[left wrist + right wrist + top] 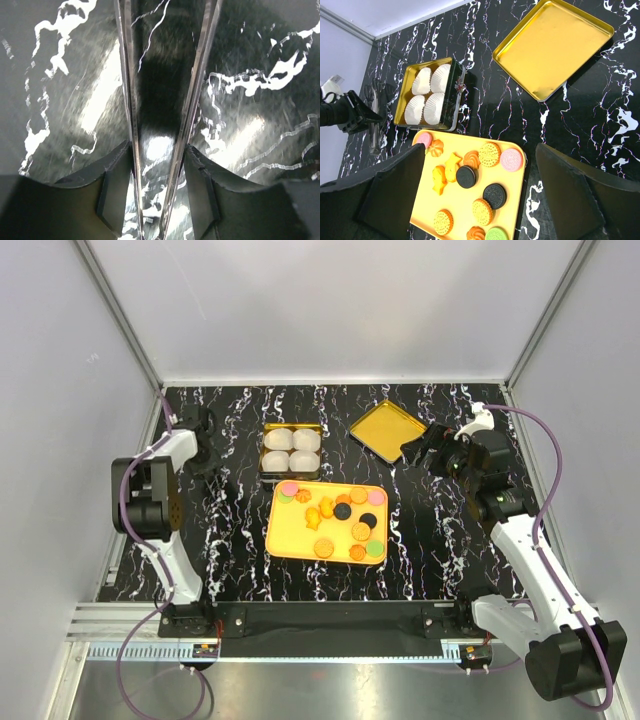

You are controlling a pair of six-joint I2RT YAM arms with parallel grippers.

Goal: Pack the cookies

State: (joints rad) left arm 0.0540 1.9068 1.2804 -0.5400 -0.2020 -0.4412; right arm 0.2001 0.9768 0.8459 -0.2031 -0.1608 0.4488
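Black, white-veined tabletop [420, 540] fills the floor of a white-walled cell, and everything sits within both arms' reach. At its centre lies an orange tray [277, 532] carrying the cookies [343, 511], about 12 of them, spread in 1 layer and mostly apart, so each can likely be picked singly. None has left the tray.

At 12 o'clock from the tray, almost touching it, stands a gold tin [291, 426] with 4 white paper cups [278, 441], all empty; being so close, it keeps each carry short. Its lid [385, 430] lies open side up at 2 o'clock, parked clear of the tin.

At 10 o'clock the left gripper [159, 150] points at bare tabletop, its jaws closed on metal tongs [127, 100] whose 2 blades spread apart at the far end, with nothing between them. Thin blades probably suit small biscuits better than broad jaws.

The right gripper [480, 150] hangs at the lid's near corner, jaws spread wide and empty, looking across tin and tray. Packing appears not yet begun.
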